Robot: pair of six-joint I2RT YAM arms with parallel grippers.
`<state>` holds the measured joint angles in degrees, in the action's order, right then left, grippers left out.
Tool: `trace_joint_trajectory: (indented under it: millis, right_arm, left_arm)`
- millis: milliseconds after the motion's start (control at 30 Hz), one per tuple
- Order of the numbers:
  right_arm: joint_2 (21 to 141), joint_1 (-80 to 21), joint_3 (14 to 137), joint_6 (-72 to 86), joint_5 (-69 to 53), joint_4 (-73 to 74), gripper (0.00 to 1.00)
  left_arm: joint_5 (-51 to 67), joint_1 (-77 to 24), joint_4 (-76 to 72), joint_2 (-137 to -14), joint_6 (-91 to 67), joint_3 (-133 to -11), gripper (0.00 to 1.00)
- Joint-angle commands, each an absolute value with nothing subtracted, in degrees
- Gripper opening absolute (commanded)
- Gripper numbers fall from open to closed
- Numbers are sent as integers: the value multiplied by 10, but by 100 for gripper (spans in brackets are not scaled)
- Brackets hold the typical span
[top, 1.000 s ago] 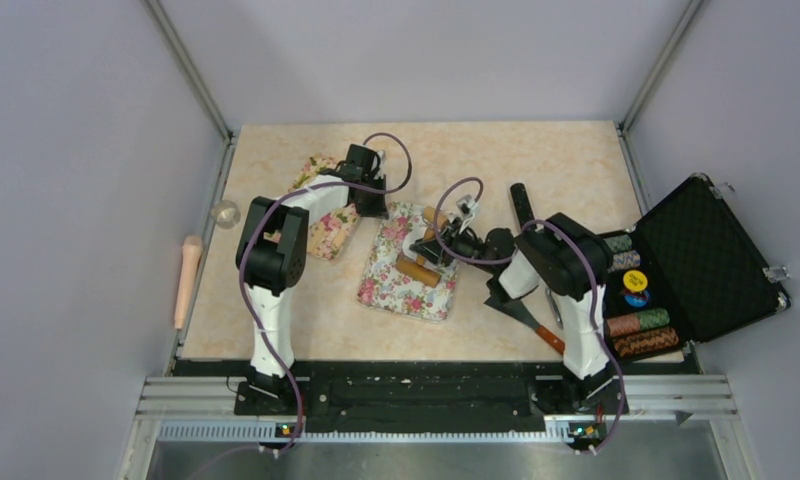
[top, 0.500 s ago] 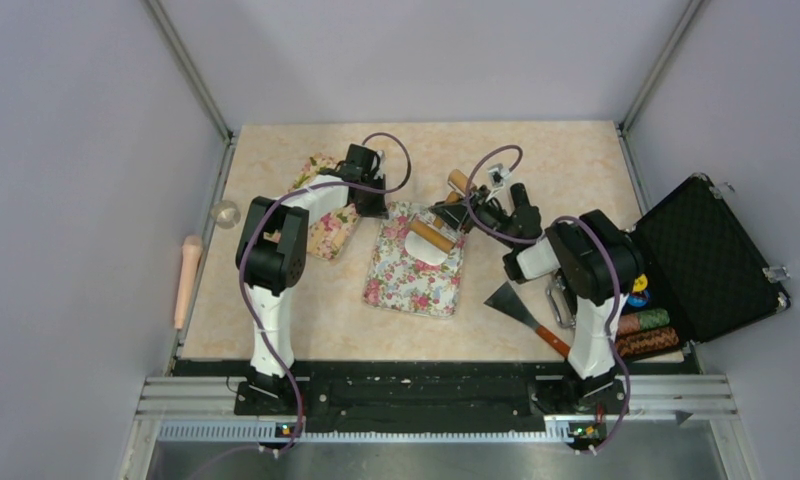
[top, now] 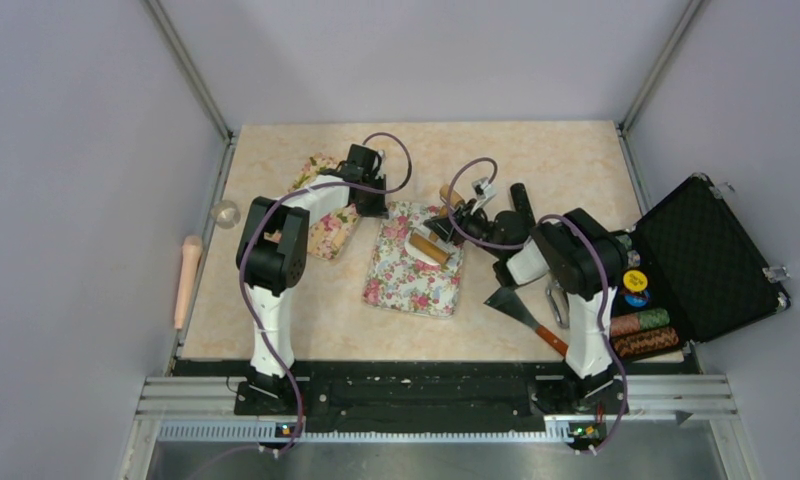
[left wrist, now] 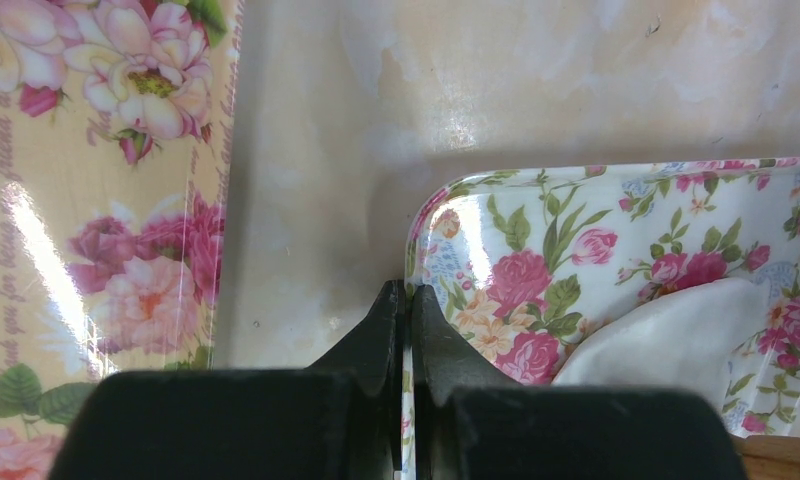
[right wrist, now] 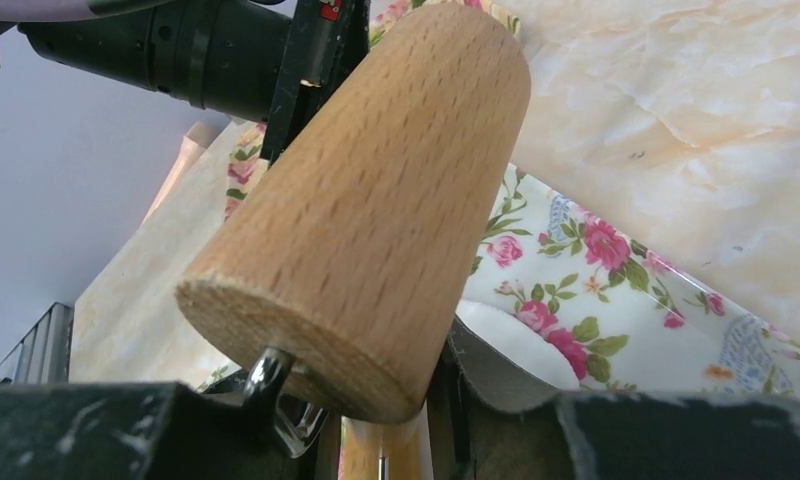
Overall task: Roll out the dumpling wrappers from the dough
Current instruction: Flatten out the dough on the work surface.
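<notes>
A floral tray (top: 404, 288) lies mid-table with a white dough wrapper (top: 419, 240) on its far part. The wooden rolling pin (top: 432, 249) rests across that wrapper and hides part of it. My right gripper (top: 460, 222) is shut on the pin's handle; in the right wrist view the roller (right wrist: 376, 200) fills the middle, with the wrapper (right wrist: 511, 350) and tray (right wrist: 666, 300) beside it. My left gripper (top: 374, 208) is shut on the tray's far left rim. In the left wrist view its tips (left wrist: 408, 292) pinch the tray's edge (left wrist: 424, 215), and the wrapper (left wrist: 676, 335) lies to the right.
A second floral tray (top: 326, 218) lies under the left arm. A metal scraper (top: 521, 310) and an open black case (top: 711, 260) with poker chips sit at the right. A black handle (top: 521, 200) lies behind the right arm. A pale pin (top: 188, 275) lies off the left edge.
The right gripper rolled the pin from the tray's near middle to its far end, then drew it back a little. The left gripper stayed put on the rim.
</notes>
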<state>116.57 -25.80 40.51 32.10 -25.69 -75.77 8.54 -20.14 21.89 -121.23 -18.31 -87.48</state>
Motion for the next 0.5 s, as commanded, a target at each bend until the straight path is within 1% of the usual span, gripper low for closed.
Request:
trace_joint_trajectory:
  millis: [0, 167, 467]
  right_arm:
    - [1198, -286, 387, 300, -244, -744, 0]
    - [1209, -300, 357, 297, -236, -774, 0]
    - [1227, -301, 342, 262, -226, -758, 0]
  left_arm:
    - [48, -207, 247, -1225, -178, -858, 0]
    - [43, -207, 257, -1230, -181, -866, 0]
    - [43, -206, 259, -1230, -183, -866, 0]
